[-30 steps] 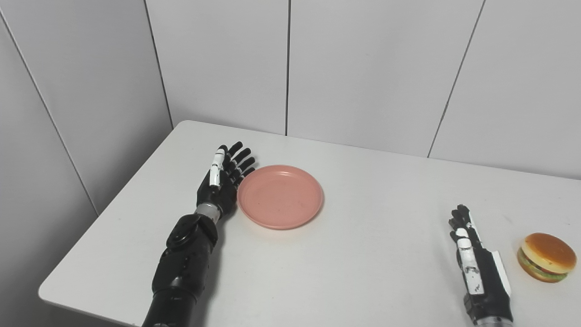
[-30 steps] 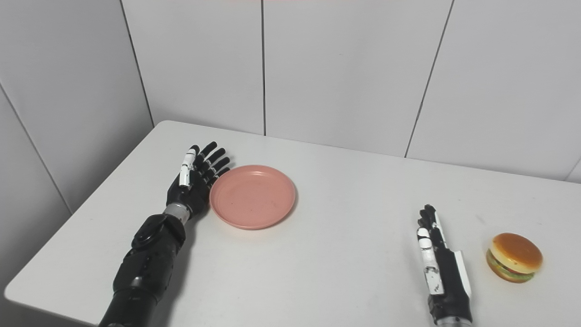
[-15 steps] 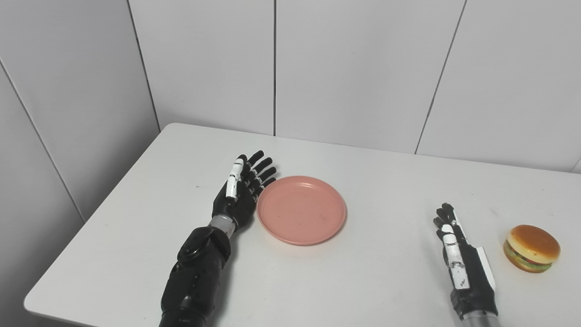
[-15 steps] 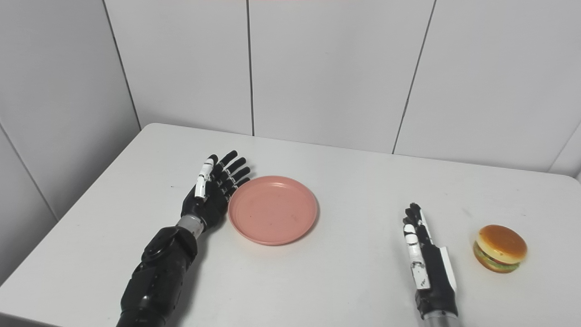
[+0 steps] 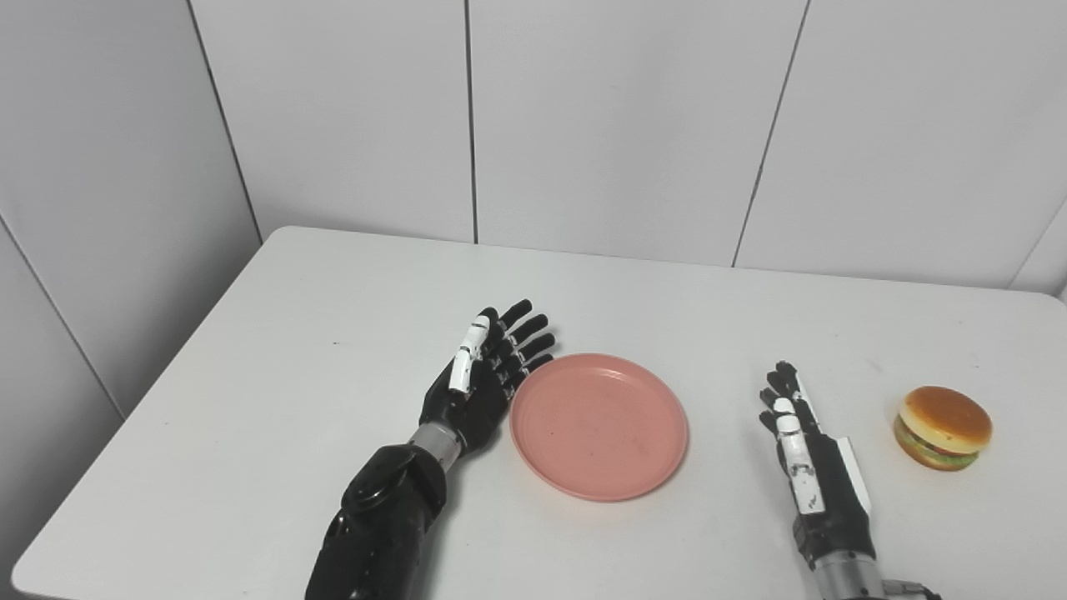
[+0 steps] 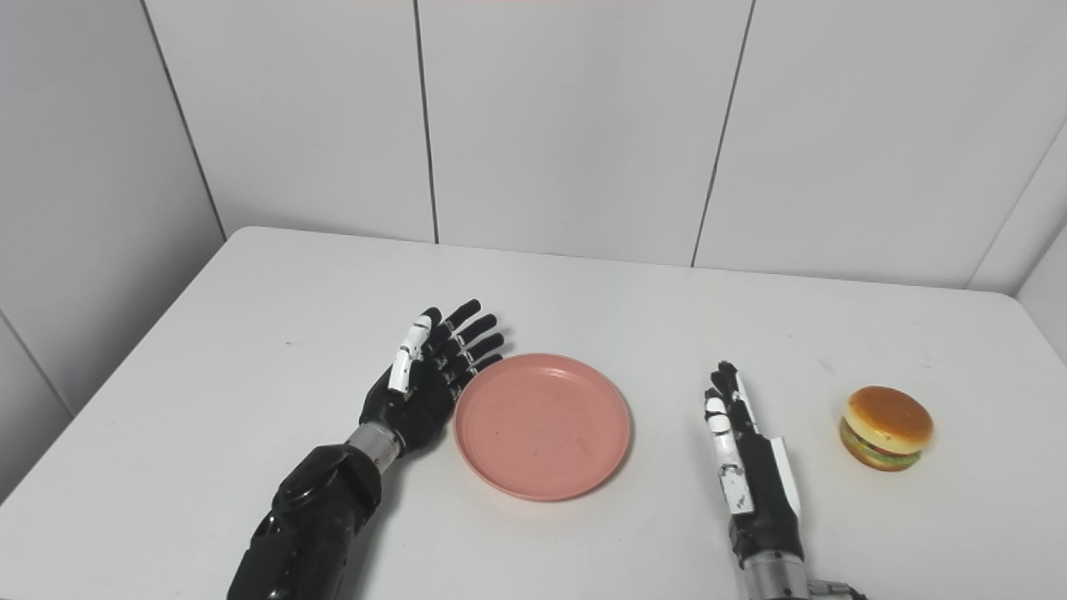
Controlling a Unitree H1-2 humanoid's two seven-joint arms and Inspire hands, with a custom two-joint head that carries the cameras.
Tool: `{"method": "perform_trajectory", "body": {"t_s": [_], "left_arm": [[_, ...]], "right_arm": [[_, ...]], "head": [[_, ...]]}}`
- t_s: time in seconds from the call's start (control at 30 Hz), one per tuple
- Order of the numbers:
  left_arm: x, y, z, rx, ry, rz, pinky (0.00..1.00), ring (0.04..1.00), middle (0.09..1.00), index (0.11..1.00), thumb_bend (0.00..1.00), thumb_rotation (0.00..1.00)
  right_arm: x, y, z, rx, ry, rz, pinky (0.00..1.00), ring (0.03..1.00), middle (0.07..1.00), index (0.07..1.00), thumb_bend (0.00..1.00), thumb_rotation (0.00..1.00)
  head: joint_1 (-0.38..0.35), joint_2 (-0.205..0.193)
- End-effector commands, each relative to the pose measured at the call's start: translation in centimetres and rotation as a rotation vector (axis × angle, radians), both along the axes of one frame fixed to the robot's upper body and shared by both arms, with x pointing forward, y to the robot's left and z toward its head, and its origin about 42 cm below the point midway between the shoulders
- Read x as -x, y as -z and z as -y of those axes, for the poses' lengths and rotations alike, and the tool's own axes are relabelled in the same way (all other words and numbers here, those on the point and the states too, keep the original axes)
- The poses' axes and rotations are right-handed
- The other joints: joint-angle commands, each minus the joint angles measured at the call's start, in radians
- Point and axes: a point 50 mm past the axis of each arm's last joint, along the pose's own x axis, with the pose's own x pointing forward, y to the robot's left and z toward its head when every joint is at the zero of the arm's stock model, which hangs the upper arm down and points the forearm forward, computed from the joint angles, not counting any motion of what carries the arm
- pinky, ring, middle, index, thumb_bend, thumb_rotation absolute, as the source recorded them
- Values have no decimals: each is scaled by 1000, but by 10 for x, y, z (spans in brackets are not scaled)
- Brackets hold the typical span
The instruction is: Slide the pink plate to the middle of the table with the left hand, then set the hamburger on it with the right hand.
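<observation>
The pink plate [image 5: 598, 425] lies flat on the white table [image 5: 292, 333], near the table's middle. My left hand [image 5: 479, 383] is open, fingers straight and apart, standing on edge with its palm against the plate's left rim. My right hand [image 5: 804, 467] is open and empty, on edge on the table to the right of the plate, a small gap from it. The hamburger [image 5: 943, 416] sits on the table to the right of my right hand, apart from it. The same scene shows in the right eye view, with the plate [image 6: 542, 425] and hamburger [image 6: 885, 416].
White panelled walls [image 5: 617, 117] stand close behind the table and along its left side. The table's left edge [image 5: 133, 408] runs diagonally and its near left corner is in view. Bare table surface lies between plate and hamburger.
The camera has turned to the right. My left hand has pushed the plate to the right across the table, closer to my right hand. The hamburger has stayed put.
</observation>
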Motion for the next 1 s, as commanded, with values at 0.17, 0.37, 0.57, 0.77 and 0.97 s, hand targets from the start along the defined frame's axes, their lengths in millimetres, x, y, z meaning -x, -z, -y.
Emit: {"method": "perform_trajectory", "body": {"t_s": [0.17, 0.37, 0.57, 0.77, 0.97], "left_arm": [[15, 6, 15, -7, 68, -49, 871, 872, 873, 867, 347, 1000], [16, 9, 14, -22, 67, -57, 872, 876, 881, 870, 344, 1000], [16, 7, 11, -21, 70, -53, 884, 882, 887, 883, 346, 1000], [15, 5, 12, -17, 69, -51, 884, 882, 885, 880, 345, 1000], [12, 4, 9, 8, 65, -60, 885, 888, 893, 891, 348, 1000]], "right_arm": [[9, 10, -6, -10, 24, -59, 975, 960, 971, 979, 254, 1000], [9, 7, -5, -2, 46, -37, 972, 952, 959, 967, 255, 1000], [8, -8, -1, 44, 67, 23, 961, 948, 951, 961, 285, 1000], [5, -34, 10, 114, 73, 106, 938, 940, 948, 960, 389, 1000], [-2, -63, 17, 183, 87, 188, 897, 918, 938, 950, 456, 1000]], "head": [[-50, 7], [-93, 12], [-126, 12], [-166, 8], [-229, -8]]}}
